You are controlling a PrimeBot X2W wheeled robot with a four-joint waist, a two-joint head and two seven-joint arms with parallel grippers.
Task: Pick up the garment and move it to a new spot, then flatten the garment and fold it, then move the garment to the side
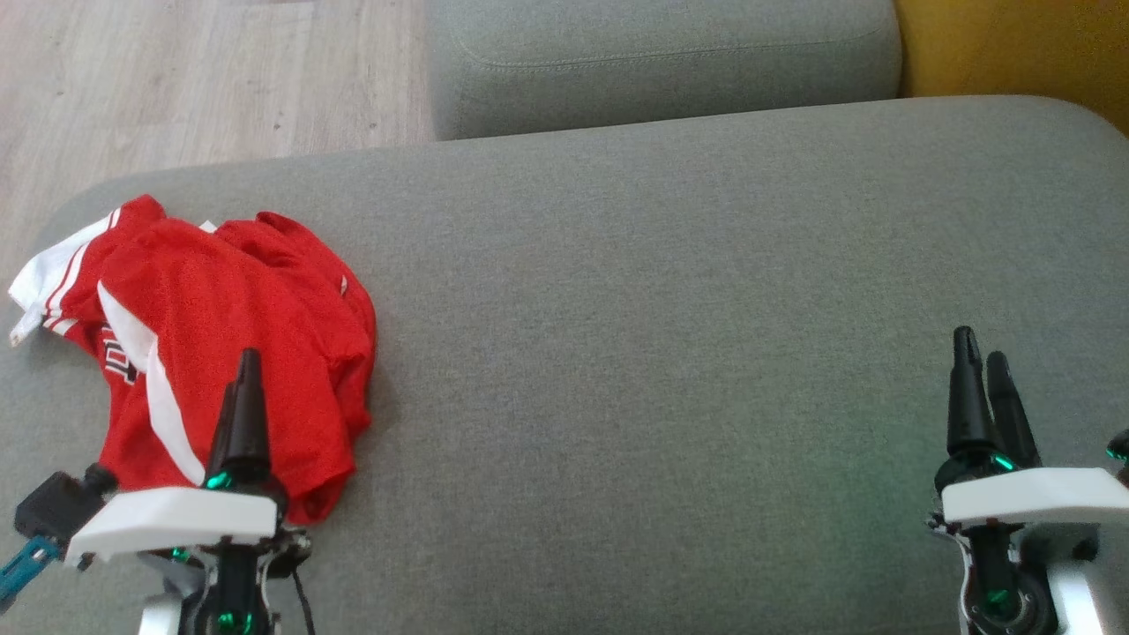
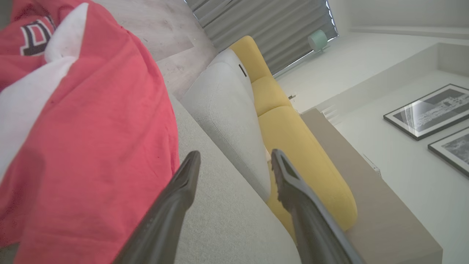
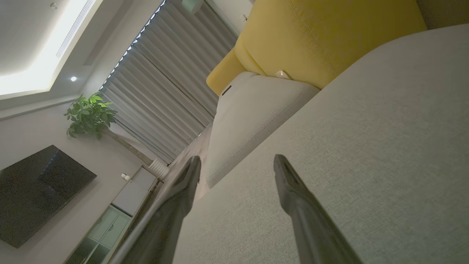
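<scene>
A crumpled red garment (image 1: 238, 335) with white stripes and dark lettering lies on the left end of the grey cushion (image 1: 670, 353). My left gripper (image 1: 242, 370) hovers over the garment's near edge; in the left wrist view it stands open (image 2: 234, 159), nothing between its fingers, and the red garment (image 2: 91, 128) fills the left side. My right gripper (image 1: 981, 353) is far off at the lower right above bare cushion. In the right wrist view it is open (image 3: 236, 163) and empty.
A second grey cushion (image 1: 661, 62) sits beyond the main one, with a yellow seat (image 1: 1014, 48) at the back right. Wooden floor (image 1: 176, 79) lies past the cushion's left and far edges. Wide bare cushion spreads between the two grippers.
</scene>
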